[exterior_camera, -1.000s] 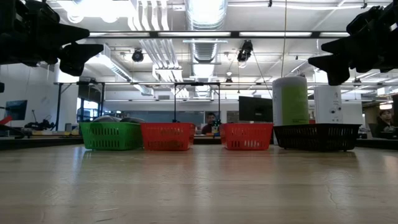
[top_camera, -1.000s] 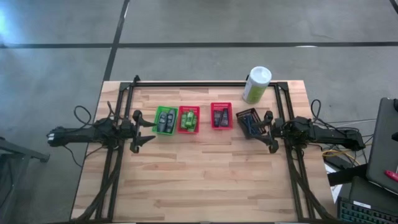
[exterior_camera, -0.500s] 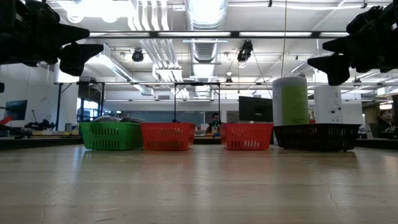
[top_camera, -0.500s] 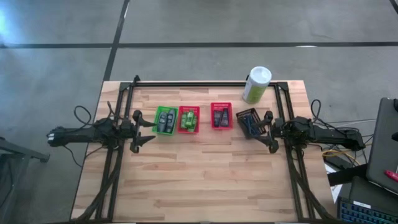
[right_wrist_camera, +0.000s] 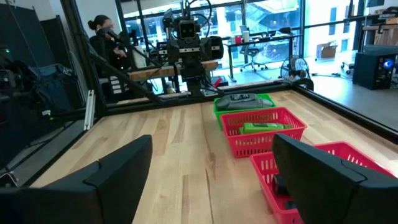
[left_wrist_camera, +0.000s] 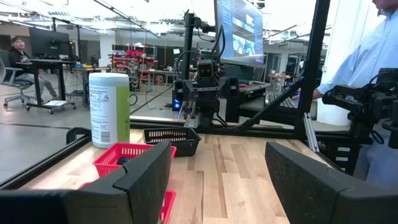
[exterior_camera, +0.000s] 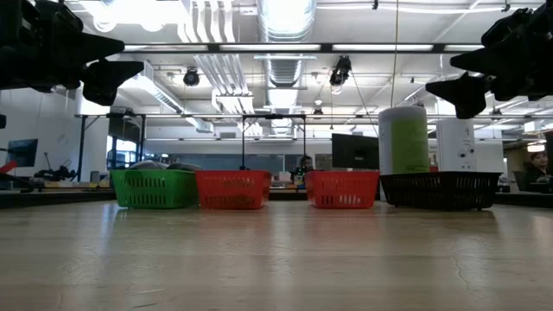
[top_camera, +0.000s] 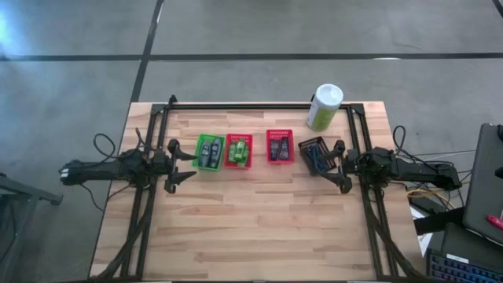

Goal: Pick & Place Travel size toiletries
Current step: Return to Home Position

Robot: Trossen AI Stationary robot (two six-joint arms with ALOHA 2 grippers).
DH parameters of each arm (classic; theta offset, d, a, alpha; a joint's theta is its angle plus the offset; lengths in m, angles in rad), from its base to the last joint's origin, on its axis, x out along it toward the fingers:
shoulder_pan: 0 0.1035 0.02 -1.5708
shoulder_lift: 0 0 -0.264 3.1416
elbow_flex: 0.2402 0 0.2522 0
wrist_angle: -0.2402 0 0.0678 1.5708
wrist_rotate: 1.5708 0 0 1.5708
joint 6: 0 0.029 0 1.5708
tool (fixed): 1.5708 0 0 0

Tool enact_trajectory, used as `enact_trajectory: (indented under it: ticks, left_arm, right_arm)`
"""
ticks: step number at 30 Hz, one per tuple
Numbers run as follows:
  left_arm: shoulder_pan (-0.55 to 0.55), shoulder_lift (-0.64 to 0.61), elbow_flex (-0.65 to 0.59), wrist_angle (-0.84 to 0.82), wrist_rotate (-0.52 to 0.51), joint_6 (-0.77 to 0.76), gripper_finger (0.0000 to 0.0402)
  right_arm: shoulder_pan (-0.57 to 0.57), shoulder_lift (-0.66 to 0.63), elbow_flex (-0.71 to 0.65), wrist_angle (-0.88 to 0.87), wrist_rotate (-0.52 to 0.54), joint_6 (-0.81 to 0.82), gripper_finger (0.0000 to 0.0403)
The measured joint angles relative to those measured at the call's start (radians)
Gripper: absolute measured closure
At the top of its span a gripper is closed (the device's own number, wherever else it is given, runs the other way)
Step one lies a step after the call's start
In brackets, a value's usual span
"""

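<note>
Left side: the left claw (top_camera: 182, 163) hangs raised over the left of the desk (top_camera: 259, 228), just left of the green basket (top_camera: 208, 152), fingers spread wide and empty.
Right side: the right claw (top_camera: 338, 165) hangs raised just right of the black basket (top_camera: 314, 154), also spread wide and empty.
Toiletries: all sit in the basket row. Grey bottles (top_camera: 207, 153) are in the green basket, green tubes (top_camera: 240, 149) in the left red basket (top_camera: 239, 163), and dark tubes (top_camera: 278, 148) in the right red basket (top_camera: 279, 132). The black basket's dark contents are hard to make out.
Stage: the sorting looks finished, and only the arms' retreat seems left.
Risk: the right claw is close to the black basket, so a low or sideways swing while pulling back could shove or tip it. The tall canister (top_camera: 324, 108) at the far right could also topple.
Change: baskets and left claw match the earlier frames. In the low view the right claw sits at the same height as before.
</note>
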Motion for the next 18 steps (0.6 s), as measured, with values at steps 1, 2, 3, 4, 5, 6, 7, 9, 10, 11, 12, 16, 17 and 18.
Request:
enact_trajectory:
  ticks: [1, 2, 3, 4, 5, 6, 7, 9, 10, 11, 12, 16, 17, 18]
  left_arm:
    - [0.0, 0.0, 0.0, 0.0, 0.0, 0.0, 0.0135]
    - [0.0, 0.0, 0.0, 0.0, 0.0, 0.0, 0.0135]
    - [0.0, 0.0, 0.0, 0.0, 0.0, 0.0, 0.0135]
    - [0.0, 0.0, 0.0, 0.0, 0.0, 0.0, 0.0135]
    - [0.0, 0.0, 0.0, 0.0, 0.0, 0.0, 0.0135]
    - [0.0, 0.0, 0.0, 0.0, 0.0, 0.0, 0.0135]
    - [0.0, 0.0, 0.0, 0.0, 0.0, 0.0, 0.0135]
    - [0.0, 0.0, 0.0, 0.0, 0.0, 0.0, 0.0135]
    - [0.0, 0.0, 0.0, 0.0, 0.0, 0.0, 0.0135]
    - [0.0, 0.0, 0.0, 0.0, 0.0, 0.0, 0.0135]
    - [0.0, 0.0, 0.0, 0.0, 0.0, 0.0, 0.0135]
    - [0.0, 0.0, 0.0, 0.0, 0.0, 0.0, 0.0135]
    - [0.0, 0.0, 0.0, 0.0, 0.0, 0.0, 0.0135]
    - [0.0, 0.0, 0.0, 0.0, 0.0, 0.0, 0.0135]
  right_arm:
    - [0.0, 0.0, 0.0, 0.0, 0.0, 0.0, 0.0073]
    - [0.0, 0.0, 0.0, 0.0, 0.0, 0.0, 0.007]
    - [0.0, 0.0, 0.0, 0.0, 0.0, 0.0, 0.0066]
    - [0.0, 0.0, 0.0, 0.0, 0.0, 0.0, 0.0063]
    - [0.0, 0.0, 0.0, 0.0, 0.0, 0.0, 0.0059]
    - [0.0, 0.0, 0.0, 0.0, 0.0, 0.0, 0.0056]
    - [0.0, 0.0, 0.0, 0.0, 0.0, 0.0, 0.0053]
    - [0.0, 0.0, 0.0, 0.0, 0.0, 0.0, 0.0047]
    - [0.0, 0.0, 0.0, 0.0, 0.0, 0.0, 0.0045]
    - [0.0, 0.0, 0.0, 0.0, 0.0, 0.0, 0.0044]
    - [0.0, 0.0, 0.0, 0.0, 0.0, 0.0, 0.0043]
    - [0.0, 0.0, 0.0, 0.0, 0.0, 0.002, 0.0045]
    - [0.0, 0.0, 0.0, 0.0, 0.0, 0.001, 0.0047]
    - [0.0, 0.0, 0.0, 0.0, 0.0, 0.0, 0.0049]
